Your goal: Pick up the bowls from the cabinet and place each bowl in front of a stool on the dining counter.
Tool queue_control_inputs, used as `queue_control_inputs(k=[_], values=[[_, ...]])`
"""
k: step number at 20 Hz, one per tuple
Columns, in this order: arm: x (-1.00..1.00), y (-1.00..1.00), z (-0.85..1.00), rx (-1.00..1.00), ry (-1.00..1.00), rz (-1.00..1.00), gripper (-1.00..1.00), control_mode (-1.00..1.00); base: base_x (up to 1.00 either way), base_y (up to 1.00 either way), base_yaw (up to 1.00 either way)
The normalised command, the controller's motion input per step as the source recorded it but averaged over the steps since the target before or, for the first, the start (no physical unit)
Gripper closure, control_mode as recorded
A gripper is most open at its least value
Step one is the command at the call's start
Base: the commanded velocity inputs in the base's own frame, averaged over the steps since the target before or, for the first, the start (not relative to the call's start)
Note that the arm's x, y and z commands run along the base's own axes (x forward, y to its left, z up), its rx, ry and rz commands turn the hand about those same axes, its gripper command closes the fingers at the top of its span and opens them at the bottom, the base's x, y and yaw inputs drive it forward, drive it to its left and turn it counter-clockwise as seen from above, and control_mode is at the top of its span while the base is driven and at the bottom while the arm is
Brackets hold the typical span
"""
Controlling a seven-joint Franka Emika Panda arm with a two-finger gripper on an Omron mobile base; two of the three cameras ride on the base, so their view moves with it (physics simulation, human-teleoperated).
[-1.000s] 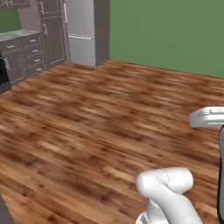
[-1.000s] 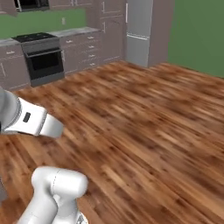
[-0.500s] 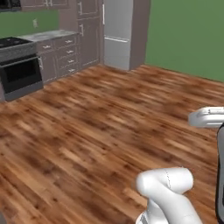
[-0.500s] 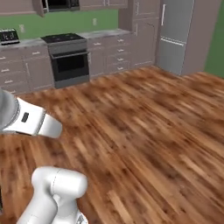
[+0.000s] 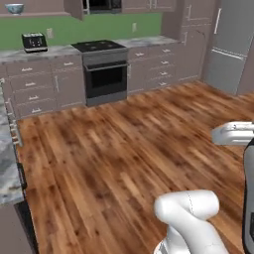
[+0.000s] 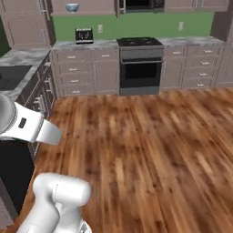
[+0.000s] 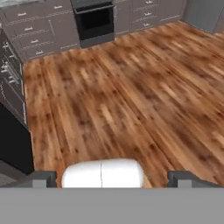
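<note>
One painted bowl sits on the cabinet shelf, upper left of the left base view, above the toaster. The gripper, fingers spread and empty, rides tucked low for the approach.

Both base views face the distant oven (hand view looks floorward).

Wood plank floor, green wall, black oven, gray-brown drawers
</note>
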Motion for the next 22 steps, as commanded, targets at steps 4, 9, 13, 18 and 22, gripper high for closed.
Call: queue_control_inputs(k=[4,9,13,18,22], values=[[0.0,0.0,0.0,0.0,0.0,0.0,-1.0,1.0,0.94,-0.06,0.74],[0.0,0.0,0.0,0.0,0.0,0.0,-1.0,1.0,0.39,-0.14,0.88],[0.0,0.0,0.0,0.0,0.0,0.0,-1.0,1.0,0.43,-0.05,0.96],[0.0,0.0,0.0,0.0,0.0,0.0,-1.0,1.0,0.76,-0.71,0.39],[0.0,0.0,0.0,0.0,0.0,0.0,-1.0,1.0,1.0,-1.0,-0.25]])
